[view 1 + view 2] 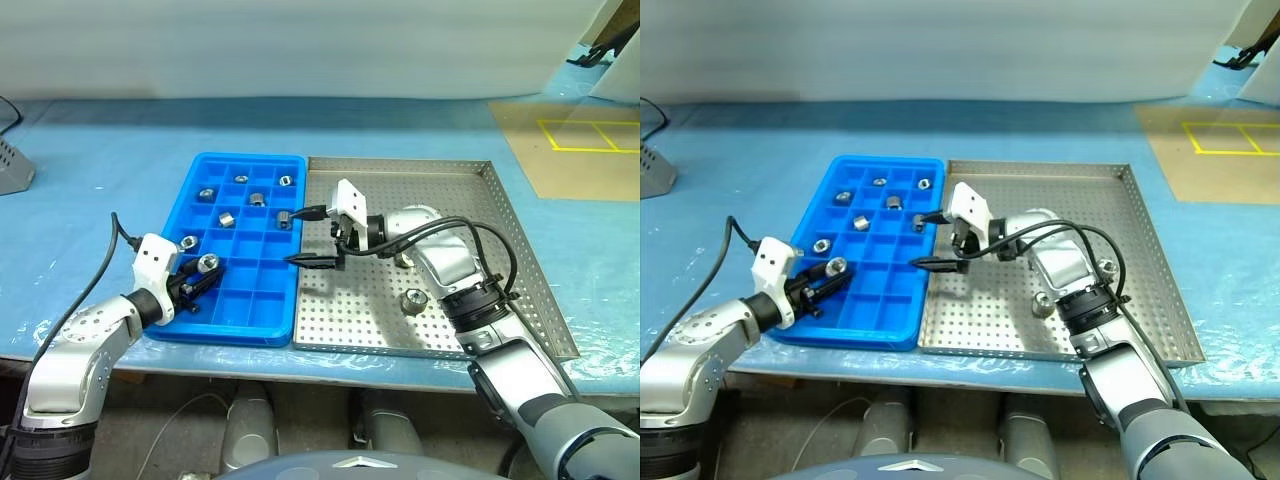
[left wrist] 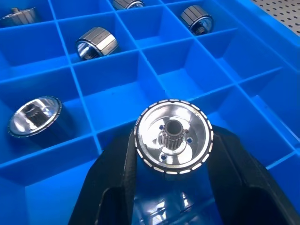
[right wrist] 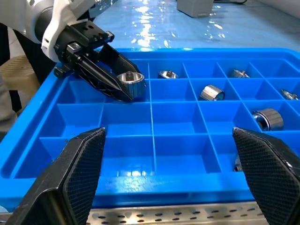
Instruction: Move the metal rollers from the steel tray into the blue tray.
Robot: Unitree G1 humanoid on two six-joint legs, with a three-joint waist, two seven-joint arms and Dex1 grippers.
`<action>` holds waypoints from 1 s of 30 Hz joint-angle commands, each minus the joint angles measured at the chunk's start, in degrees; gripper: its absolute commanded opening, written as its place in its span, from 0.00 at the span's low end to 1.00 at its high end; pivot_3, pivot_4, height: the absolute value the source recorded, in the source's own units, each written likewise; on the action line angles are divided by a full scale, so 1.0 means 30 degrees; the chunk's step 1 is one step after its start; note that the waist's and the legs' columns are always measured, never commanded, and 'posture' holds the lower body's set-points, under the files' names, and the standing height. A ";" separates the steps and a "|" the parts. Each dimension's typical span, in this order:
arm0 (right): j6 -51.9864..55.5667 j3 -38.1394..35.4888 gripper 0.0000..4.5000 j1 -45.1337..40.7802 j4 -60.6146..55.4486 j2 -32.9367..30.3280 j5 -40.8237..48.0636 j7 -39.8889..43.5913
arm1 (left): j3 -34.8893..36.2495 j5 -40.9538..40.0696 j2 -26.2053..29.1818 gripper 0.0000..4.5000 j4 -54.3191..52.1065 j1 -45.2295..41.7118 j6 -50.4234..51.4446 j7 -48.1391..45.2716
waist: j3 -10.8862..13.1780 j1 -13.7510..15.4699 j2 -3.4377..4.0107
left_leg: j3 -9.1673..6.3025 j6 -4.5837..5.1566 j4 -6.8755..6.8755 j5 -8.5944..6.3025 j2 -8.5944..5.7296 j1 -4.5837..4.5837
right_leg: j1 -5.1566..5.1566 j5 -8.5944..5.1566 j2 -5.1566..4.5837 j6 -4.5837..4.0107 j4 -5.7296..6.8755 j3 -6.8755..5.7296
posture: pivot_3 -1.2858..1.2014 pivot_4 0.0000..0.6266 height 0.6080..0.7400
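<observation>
The blue tray lies left of the steel tray, edge to edge. Several metal rollers sit in its far compartments. My left gripper is shut on a roller and holds it just above the tray's near-left compartments. The right wrist view shows the same held roller. My right gripper points left over the seam between the two trays, open and empty, its fingers wide apart. One roller lies on the steel tray near my right forearm. Another roller sits beside that arm.
A grey device stands at the table's far left edge. A brown board with yellow tape lies at the back right. The trays sit close to the table's front edge, on a blue cover.
</observation>
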 commanded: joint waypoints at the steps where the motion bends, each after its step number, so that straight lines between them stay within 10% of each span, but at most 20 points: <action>1: -0.0464 -0.0475 1.00 0.0093 -0.0110 -0.0164 -0.0031 -0.0058 | 0.0150 -0.0120 -0.0043 0.39 0.0056 -0.0058 -0.0599 0.0170 | 0.0000 -0.0030 0.0000 | 0.0000 -0.0001 0.0000 0.0000 0.0002 0.0000 | -0.0003 -0.0002 0.0002 -0.0003 0.0001 -0.0002 | 0.59 0.24 1.00; 30: -0.1020 -0.0464 1.00 0.0946 0.0191 -0.0065 -0.0336 -0.0455 | 0.1422 -0.1828 0.0885 0.39 -0.0908 0.0237 -0.0128 0.0812 | -0.0003 -0.0065 -0.0005 | -0.0001 -0.0011 0.0012 0.0009 0.0015 0.0014 | 0.0000 -0.0005 0.0021 -0.0011 0.0027 0.0002 | 0.58 0.24 1.00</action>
